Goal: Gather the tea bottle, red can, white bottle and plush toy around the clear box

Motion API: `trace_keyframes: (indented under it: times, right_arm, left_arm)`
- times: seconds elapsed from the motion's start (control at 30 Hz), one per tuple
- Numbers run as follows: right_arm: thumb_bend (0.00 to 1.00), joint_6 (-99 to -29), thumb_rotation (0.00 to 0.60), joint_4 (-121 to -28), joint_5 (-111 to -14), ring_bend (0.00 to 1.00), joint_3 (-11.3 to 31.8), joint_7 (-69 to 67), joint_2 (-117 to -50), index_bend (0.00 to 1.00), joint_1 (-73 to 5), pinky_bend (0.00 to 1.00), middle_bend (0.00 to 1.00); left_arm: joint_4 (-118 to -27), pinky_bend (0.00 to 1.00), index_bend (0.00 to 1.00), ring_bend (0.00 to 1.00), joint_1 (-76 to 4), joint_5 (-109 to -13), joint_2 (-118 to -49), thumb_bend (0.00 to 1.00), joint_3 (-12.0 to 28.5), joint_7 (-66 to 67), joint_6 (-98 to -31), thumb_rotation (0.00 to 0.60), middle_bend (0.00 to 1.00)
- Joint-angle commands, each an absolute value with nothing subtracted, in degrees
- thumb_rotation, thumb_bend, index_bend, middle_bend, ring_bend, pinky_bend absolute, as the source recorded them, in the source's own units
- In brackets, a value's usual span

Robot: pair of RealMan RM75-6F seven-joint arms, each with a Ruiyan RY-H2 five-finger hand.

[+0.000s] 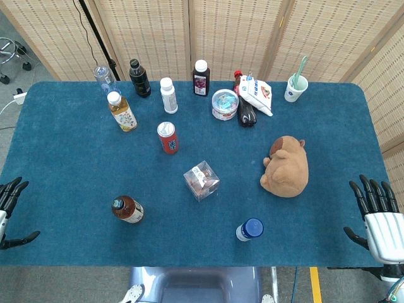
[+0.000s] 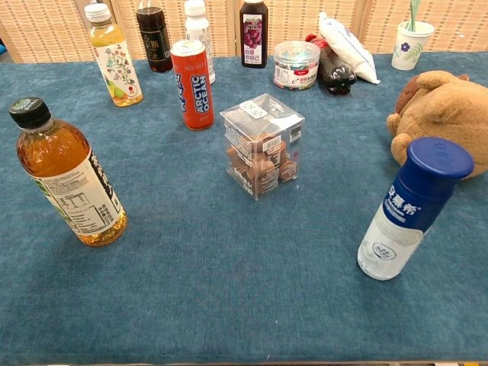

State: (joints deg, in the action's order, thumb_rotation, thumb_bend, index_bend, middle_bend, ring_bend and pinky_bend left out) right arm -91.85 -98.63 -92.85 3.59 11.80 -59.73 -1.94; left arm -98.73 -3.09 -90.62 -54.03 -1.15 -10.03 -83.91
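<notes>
The clear box [image 1: 201, 180] [image 2: 263, 145] stands near the table's middle. A tea bottle [image 1: 128, 209] [image 2: 69, 175] with a black cap stands to its front left. Behind the box and slightly left is the red can [image 1: 168, 137] [image 2: 193, 74]. The white bottle [image 1: 249, 230] [image 2: 412, 210] with a blue cap stands at the front right. To the right of the box lies the brown plush toy [image 1: 286, 166] [image 2: 442, 107]. My left hand [image 1: 9, 211] hangs at the table's left front edge, fingers apart and empty. My right hand [image 1: 379, 218] is at the right front edge, also spread and empty. Neither hand shows in the chest view.
Along the back stand a clear bottle [image 1: 104, 78], a yellow tea bottle [image 1: 122, 112], a dark bottle [image 1: 139, 78], a white-capped bottle [image 1: 168, 95], a grape juice bottle [image 1: 201, 77], a round tub [image 1: 225, 104], a cola bottle [image 1: 245, 110] under a white packet [image 1: 257, 93], and a paper cup [image 1: 295, 87].
</notes>
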Motion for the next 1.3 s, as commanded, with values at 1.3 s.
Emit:
trace_keyframes:
  times: [1.3]
  right_arm:
    - [0.00,-93.5,0.600,-99.5,-93.9,0.00,3.3,10.3,-58.9,0.00,-0.9,0.00,0.00]
  left_arm:
    - [-89.6,0.00,0.00,0.00,-24.4,-106.3,-62.4,0.00,-2.7,-34.9,-70.9,0.600,0.00]
